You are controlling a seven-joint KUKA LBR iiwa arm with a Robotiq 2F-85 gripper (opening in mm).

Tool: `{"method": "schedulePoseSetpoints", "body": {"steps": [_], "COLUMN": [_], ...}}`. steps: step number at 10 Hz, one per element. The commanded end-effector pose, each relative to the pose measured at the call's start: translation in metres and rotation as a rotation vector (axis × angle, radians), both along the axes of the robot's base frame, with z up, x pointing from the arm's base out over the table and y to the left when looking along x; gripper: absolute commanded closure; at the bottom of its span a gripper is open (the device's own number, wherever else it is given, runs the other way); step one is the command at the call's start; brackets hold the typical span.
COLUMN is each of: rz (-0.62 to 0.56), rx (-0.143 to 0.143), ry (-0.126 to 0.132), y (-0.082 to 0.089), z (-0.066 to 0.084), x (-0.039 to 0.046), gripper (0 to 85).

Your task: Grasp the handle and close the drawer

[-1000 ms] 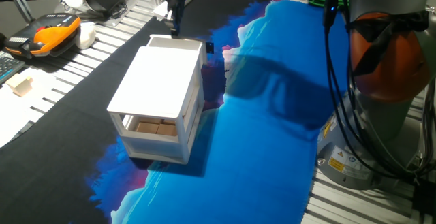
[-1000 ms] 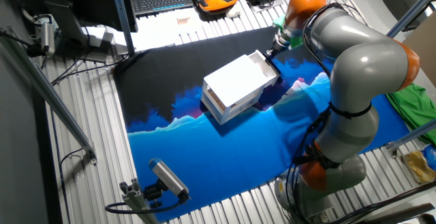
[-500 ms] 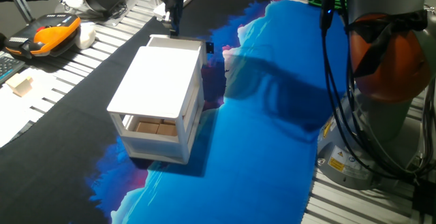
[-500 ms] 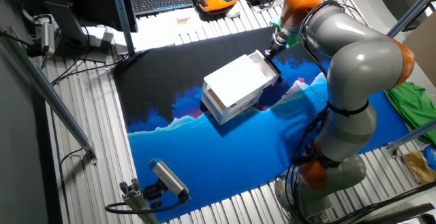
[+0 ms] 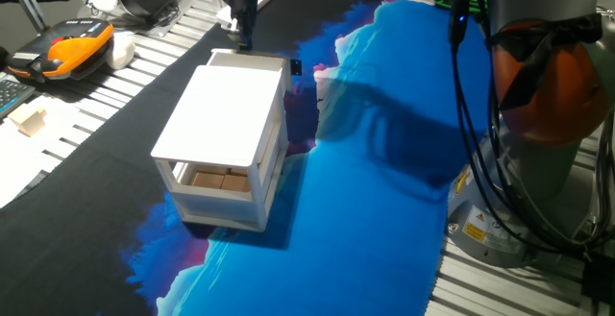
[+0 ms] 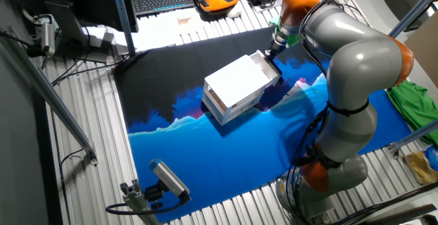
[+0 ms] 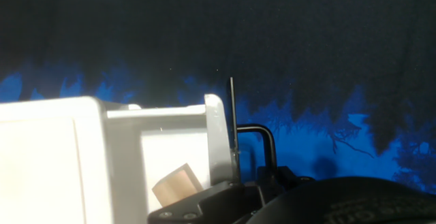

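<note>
One gap left: drawer (image 7: 174, 157) sticks out of the cabinet (image 5: 223, 114) toward the gripper (image 5: 244, 39). Handle (image 7: 262, 142) just beyond the fingers, so push runs straight back along the cabinet. Fingers nearly shut; can't tell any hold

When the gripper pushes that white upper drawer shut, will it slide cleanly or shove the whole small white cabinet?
The white upper drawer looks rigid, so it probably won't flex. The small white cabinet sits loose on cloth, so it may skid. A rectangular wooden block inside might slide.
</note>
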State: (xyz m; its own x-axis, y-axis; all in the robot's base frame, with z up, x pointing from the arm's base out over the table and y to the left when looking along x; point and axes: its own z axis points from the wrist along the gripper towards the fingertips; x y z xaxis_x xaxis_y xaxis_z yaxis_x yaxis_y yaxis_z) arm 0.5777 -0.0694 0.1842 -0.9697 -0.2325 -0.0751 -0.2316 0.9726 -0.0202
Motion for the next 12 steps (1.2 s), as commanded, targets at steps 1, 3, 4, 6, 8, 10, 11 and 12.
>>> {"method": "schedulePoseSetpoints", "body": {"steps": [1,3,4,6,8,10,11,12], "rz": [0.0,-0.006,-0.006,-0.008,-0.008,-0.008,-0.008,-0.009], "rx": [-0.002,-0.002,-0.002,-0.003,-0.004,-0.006,-0.004,-0.003], "ry": [0.0,0.001,0.001,0.0,-0.002,-0.002,-0.003,-0.003], "y": [0.0,0.0003,0.0008,0.0011,0.002,0.0026,0.003,0.0033], "z": [-0.0011,-0.0027,-0.004,-0.006,-0.0072,-0.0084,-0.0092,-0.0105], "x": [-0.0001,0.0,0.0001,0.0002,0.0003,0.0005,0.0006,0.0006], "gripper": [68.0,68.0,68.0,68.0,68.0,68.0,68.0,68.0]}}
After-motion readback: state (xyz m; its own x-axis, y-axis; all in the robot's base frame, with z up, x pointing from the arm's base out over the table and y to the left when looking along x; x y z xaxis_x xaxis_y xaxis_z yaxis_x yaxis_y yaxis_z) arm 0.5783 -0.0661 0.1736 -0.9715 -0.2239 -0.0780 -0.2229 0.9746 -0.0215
